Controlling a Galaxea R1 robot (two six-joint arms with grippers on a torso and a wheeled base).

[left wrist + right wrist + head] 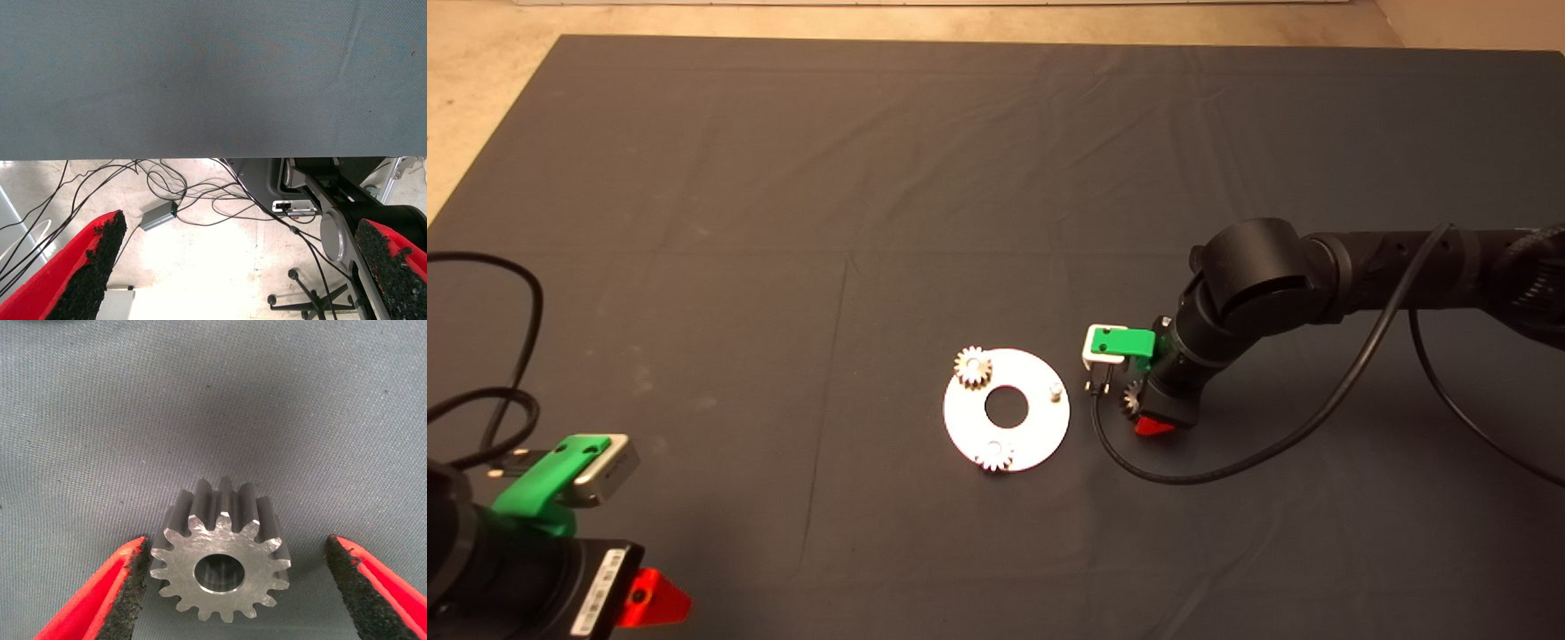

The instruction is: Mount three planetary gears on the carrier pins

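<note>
Your right gripper (1149,416) is down at the mat (783,222), just to the right of the white disc (969,427). Its red fingers (107,600) are spread wide on either side of the third gear (221,555). One pad looks to be right at the teeth while the other stands clear, so it has no grip on the gear. That gear lies flat on the mat with its centre hole facing up.

On the disc, one gear (973,365) sits at the upper left and another (994,455) at the lower edge. The pin (1056,389) on the right side stands bare.

A black cable (1183,467) loops across the mat below the right arm, clear of the disc.

Your left gripper (654,600) is parked at the lower left corner, fingers wide apart and holding nothing; its wrist camera shows the mat's edge and floor cables (173,193) beyond.
</note>
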